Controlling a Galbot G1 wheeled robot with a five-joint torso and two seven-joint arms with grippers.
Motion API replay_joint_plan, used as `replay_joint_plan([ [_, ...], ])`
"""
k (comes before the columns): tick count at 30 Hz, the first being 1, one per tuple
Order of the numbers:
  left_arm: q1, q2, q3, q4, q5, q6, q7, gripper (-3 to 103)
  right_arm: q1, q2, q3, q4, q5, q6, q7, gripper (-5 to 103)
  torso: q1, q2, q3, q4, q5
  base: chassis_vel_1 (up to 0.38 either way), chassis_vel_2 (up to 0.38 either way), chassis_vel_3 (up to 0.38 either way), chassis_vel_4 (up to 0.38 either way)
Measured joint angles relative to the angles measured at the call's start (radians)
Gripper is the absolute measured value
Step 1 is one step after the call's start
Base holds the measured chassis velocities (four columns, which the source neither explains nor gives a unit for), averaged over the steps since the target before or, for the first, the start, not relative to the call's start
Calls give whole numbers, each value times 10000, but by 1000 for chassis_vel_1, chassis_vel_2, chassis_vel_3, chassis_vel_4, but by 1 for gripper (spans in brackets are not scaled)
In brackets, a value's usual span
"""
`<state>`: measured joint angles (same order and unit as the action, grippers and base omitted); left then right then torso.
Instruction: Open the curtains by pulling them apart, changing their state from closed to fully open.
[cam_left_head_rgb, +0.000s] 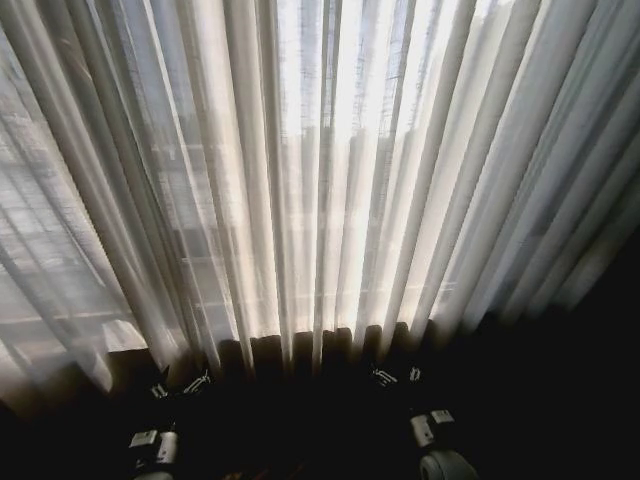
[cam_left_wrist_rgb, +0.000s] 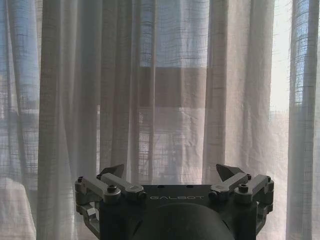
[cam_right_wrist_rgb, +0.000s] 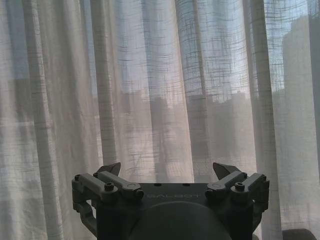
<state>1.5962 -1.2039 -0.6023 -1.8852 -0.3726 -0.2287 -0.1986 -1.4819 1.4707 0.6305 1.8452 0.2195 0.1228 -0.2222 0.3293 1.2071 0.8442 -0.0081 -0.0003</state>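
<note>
sheer white curtains (cam_left_head_rgb: 330, 170) span nearly the whole head frame, top edge down to the dark band at the bottom, pleats fanning out from the upper centre. closed: fabric runs unbroken left to right, with no gap i can pick out. how many panels, and where they meet, cannot tell; the folds overlap too much. brightest strip sits just right of centre, maybe the seam, only a guess. task looks not started.

two arms low in the dark strip at the bottom of the head frame. left gripper (cam_left_head_rgb: 180, 385) lower left of centre, right gripper (cam_left_head_rgb: 397, 376) lower right of centre, both near the curtain hem, apart from each other. likely set either side of the middle so each can take its own half and pull outward.

left wrist view: left gripper (cam_left_wrist_rgb: 172, 172) at the bottom centre, jaws spread wide, released, nothing between them, curtain (cam_left_wrist_rgb: 165, 90) hanging ahead and not touching the fingertips (cam_left_wrist_rgb: 114, 171). right wrist view: same story, right gripper (cam_right_wrist_rgb: 169, 170) bottom centre, jaws spread, empty, curtain (cam_right_wrist_rgb: 160, 85) just beyond. probably spread so a pleat can slip in before they close.

count: 2 grippers, 2 fingers each.
</note>
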Motion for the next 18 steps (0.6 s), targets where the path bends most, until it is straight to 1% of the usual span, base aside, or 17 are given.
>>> replay_joint_plan([
  [3, 0, 0, 0, 0, 0, 0, 0, 100, 117, -4, -85, -219, 183, 596, -214, 100, 3, -2, 2, 1, 2, -288, 343, 314, -327],
  [5, -1, 0, 0, 0, 0, 0, 0, 100, 158, -14, -98, -281, 249, 719, -278, 100, 6, -3, 3, 1, 4, -270, 301, 301, -311],
  [6, -4, 0, 1, 0, 0, 0, 0, 100, 188, -38, -99, -324, 304, 800, -319, 100, 11, -5, 4, -3, 2, -261, 160, 210, -219],
  [8, -4, 0, 0, 0, 0, 0, 0, 100, 224, -62, -106, -359, 335, 865, -336, 100, 16, -6, 5, -1, 2, -180, 160, 210, -112],
  [10, -5, 0, 0, 0, 0, 0, 1, 100, 295, -149, -137, -408, 372, 950, -358, 100, 18, -7, 6, -2, 1, -133, 119, 43, -64],
  [13, -3, 0, 1, 0, 0, 0, 1, 100, 384, -268, -212, -403, 378, 945, -302, 100, 10, -5, 5, 2, 1, 0, 0, 0, 0],
  [16, 3, 0, 1, 0, 0, 0, 1, 100, 575, -538, -450, -360, 379, 822, 127, 100, -16, 9, -6, 0, 1, 29, -34, -30, 22],
  [18, 4, 0, 0, 0, 0, 0, 1, 100, 628, -585, -510, -372, 379, 804, 206, 100, -16, 9, -6, -1, 1, 44, -65, -78, 32],
])
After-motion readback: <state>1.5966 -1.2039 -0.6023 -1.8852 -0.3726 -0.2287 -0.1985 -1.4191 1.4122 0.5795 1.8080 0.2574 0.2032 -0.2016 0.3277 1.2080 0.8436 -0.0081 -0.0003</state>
